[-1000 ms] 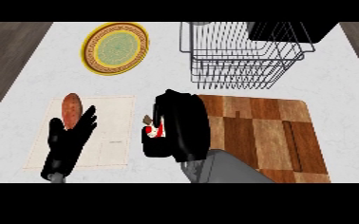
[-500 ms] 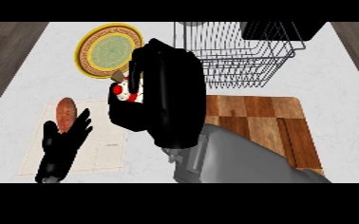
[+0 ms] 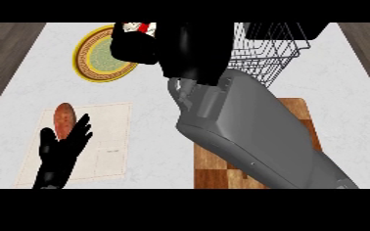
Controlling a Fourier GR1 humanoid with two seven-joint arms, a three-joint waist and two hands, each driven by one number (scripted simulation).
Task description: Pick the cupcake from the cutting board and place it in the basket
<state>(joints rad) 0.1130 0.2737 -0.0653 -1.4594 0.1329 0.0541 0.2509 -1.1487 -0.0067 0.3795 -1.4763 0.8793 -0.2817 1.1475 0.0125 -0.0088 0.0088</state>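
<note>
My right hand (image 3: 180,49) is raised high at the top middle of the head view, fingers curled round the cupcake (image 3: 139,28); only its white and red top peeks out at the upper edge. The hand hangs just left of the black wire basket (image 3: 278,54) at the top right. My right forearm (image 3: 253,132) covers much of the wooden cutting board (image 3: 217,169) at the lower right. At the lower left my left hand (image 3: 61,151) rests open, fingers up.
A yellow-rimmed plate (image 3: 90,54) with a green centre lies at the upper left, partly behind my right hand. A brown sweet potato (image 3: 65,120) lies on a pale mat (image 3: 108,142) beside my left hand.
My right hand has carried the cupcake up and away toward the far edge, near the basket. The left hand has stayed put.
</note>
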